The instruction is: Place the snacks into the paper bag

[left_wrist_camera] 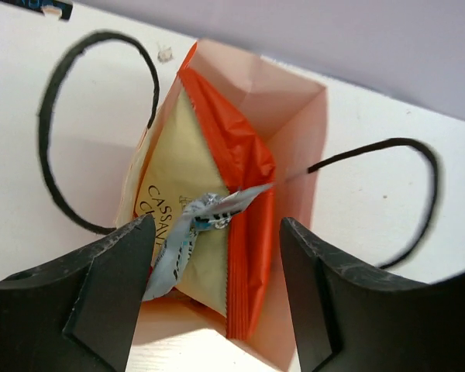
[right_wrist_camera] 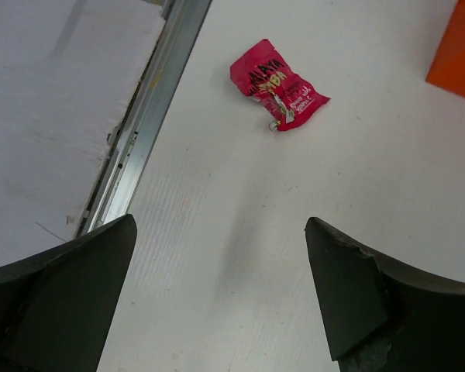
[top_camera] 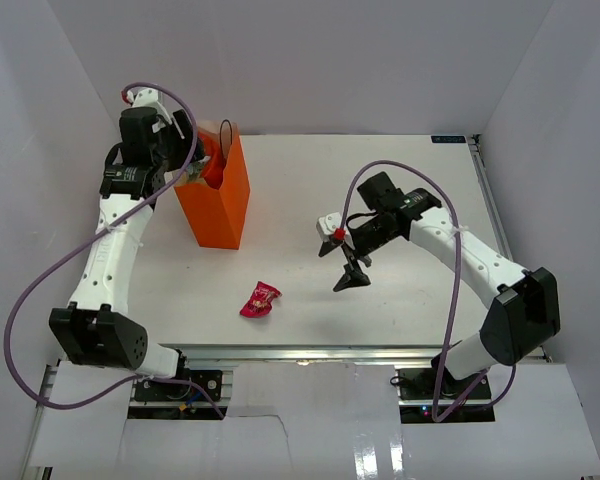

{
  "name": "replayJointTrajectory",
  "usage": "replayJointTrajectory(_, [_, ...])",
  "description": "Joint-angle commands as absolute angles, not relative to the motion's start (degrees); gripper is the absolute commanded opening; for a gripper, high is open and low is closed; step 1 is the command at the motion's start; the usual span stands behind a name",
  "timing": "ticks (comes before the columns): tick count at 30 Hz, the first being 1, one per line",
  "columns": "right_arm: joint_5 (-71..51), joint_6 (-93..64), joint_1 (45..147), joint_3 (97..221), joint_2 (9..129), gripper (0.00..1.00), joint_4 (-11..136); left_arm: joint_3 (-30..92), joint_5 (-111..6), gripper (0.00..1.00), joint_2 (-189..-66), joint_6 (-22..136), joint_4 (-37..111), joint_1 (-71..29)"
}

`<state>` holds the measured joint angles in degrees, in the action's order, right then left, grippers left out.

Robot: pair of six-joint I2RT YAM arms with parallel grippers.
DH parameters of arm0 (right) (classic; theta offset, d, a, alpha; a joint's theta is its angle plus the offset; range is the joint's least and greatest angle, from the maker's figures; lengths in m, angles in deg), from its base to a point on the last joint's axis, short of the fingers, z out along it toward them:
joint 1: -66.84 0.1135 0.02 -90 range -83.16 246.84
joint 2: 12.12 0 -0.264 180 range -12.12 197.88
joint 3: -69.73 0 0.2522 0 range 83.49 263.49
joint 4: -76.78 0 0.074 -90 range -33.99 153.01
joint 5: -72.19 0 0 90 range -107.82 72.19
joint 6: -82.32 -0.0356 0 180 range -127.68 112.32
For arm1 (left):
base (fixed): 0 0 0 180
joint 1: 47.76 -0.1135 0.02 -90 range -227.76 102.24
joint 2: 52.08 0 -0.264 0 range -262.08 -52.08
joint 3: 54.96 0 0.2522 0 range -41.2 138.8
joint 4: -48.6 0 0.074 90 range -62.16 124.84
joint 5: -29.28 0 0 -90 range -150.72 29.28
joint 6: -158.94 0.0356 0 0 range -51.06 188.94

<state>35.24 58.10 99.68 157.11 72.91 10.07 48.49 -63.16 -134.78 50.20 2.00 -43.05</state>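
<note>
Looks like the drop-off step is being worked here. The left jaws are being held apart right over the mouth of the paper bag [left_wrist_camera: 298,116], gripping nothing. The silver candy [left_wrist_camera: 192,226] is sitting loose in the gap between them, closer to the left-hand one, on the chip bag [left_wrist_camera: 244,232] that's already stood inside. Whether the wrapper is brushing that jaw can't be told. The right jaws are being held wide apart and empty over the bench [right_wrist_camera: 387,194], with a pink candy [right_wrist_camera: 277,84] lying ahead of the gap, well apart. Next, probably, the right jaws are to be brought forward and down around that pink one. It's flat and crinkly, so a low pinch is being called for.
</note>
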Motion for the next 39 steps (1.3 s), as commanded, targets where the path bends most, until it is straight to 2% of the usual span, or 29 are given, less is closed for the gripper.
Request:
replayJointTrajectory(1, [36.86,72.82,101.99,160.47,75.32,0.96,1.58,51.44,-61.34,0.78,-127.94,49.78,3.55,-43.10])
replayJointTrajectory(4, [35.28,72.75,104.28,162.14,77.86,0.96,1.93,51.00,-61.42,0.80,-124.87,49.96,3.47,-43.19])
replayJointTrajectory(5, [35.01,72.05,105.41,162.93,78.40,0.99,2.54,50.13,-61.25,0.80,-123.98,50.13,3.55,-43.10])
replayJointTrajectory(6, [34.75,71.08,106.03,163.03,78.84,0.91,3.50,49.51,-61.25,0.81,-123.02,50.57,3.55,-43.10])
replayJointTrajectory(11, [29.31,73.70,112.96,160.84,78.76,0.90,10.09,43.45,-60.81,0.85,-114.15,51.01,2.41,-43.10])
replayJointTrajectory(16, [22.09,74.86,119.30,158.63,82.44,0.90,15.98,27.91,-56.16,0.89,-101.67,46.63,-0.05,-43.10])
replayJointTrajectory(21, [17.36,68.89,123.96,158.55,87.10,1.00,26.69,9.56,-53.08,0.91,-84.62,37.58,-5.83,-43.10])
replayJointTrajectory(26, [10.25,62.21,126.60,158.81,91.57,0.85,38.46,-1.28,-50.79,0.91,-71.53,24.95,-9.97,-43.10])
replayJointTrajectory(30, [6.36,60.53,128.45,158.99,94.84,0.74,42.27,-9.36,-50.70,0.92,-65.81,13.25,-10.77,-43.10])
replayJointTrajectory(35, [2.67,60.88,130.12,156.62,96.95,0.66,45.26,-16.14,-48.86,0.92,-63.42,-0.03,-11.47,-43.10])
replayJointTrajectory(39, [1.17,59.47,130.30,155.82,98.18,0.54,46.67,-18.61,-47.36,0.92,-64.12,-7.25,-12.09,-43.10])
